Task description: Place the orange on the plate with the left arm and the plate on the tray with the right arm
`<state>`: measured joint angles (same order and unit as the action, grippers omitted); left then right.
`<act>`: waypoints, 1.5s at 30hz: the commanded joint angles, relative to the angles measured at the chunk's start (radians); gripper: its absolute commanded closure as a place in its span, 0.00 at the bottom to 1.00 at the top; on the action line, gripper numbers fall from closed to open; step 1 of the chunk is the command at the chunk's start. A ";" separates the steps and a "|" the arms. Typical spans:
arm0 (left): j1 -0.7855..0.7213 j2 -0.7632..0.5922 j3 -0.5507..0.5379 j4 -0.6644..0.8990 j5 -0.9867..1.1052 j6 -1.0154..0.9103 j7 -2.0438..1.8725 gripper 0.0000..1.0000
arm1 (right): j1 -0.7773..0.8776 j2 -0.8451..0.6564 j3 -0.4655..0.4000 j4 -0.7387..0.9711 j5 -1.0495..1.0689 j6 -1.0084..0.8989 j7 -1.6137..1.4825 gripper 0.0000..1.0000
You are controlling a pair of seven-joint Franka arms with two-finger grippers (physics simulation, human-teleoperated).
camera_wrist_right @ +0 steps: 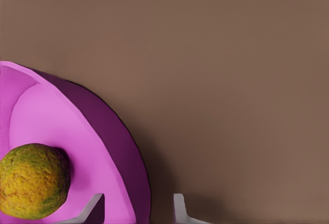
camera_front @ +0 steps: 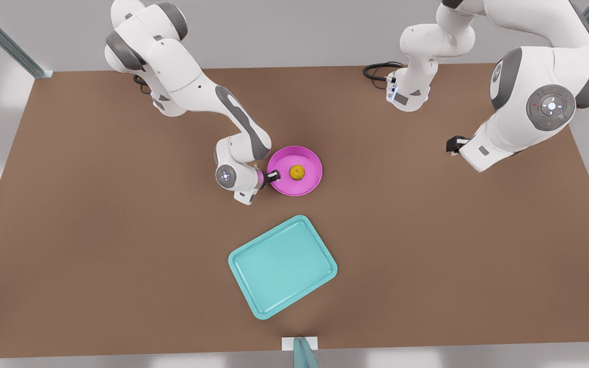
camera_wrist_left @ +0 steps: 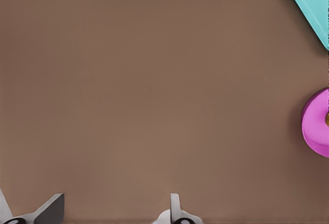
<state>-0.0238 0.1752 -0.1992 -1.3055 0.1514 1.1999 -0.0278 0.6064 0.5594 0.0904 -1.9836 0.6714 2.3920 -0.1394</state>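
The small rough yellow-orange fruit [camera_front: 297,172] already lies in the round magenta plate [camera_front: 309,156], near the middle of the brown counter [camera_front: 95,230]. The right hand [camera_front: 273,176] is at the plate's rim, one finger [camera_wrist_right: 92,209] inside the wall and one outside; it seems not yet closed on it. So the second step is in hand. Next it must clamp, lift and carry the plate to the turquoise rectangular tray [camera_front: 253,255], toward the counter's near edge. The left hand [camera_front: 454,144] waits with fingers spread, empty, toward the far side edge.
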 commanded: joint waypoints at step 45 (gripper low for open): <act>-0.001 -0.002 0.006 0.003 -0.023 -0.060 0.045 0.00 | -0.330 0.571 -0.006 1.089 -0.004 -0.232 -0.026 0.79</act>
<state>-0.0231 0.1735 -0.1928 -1.3027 0.1293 1.1397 0.0105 0.2754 1.1232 0.0832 -0.9077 0.6707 2.1439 -0.1765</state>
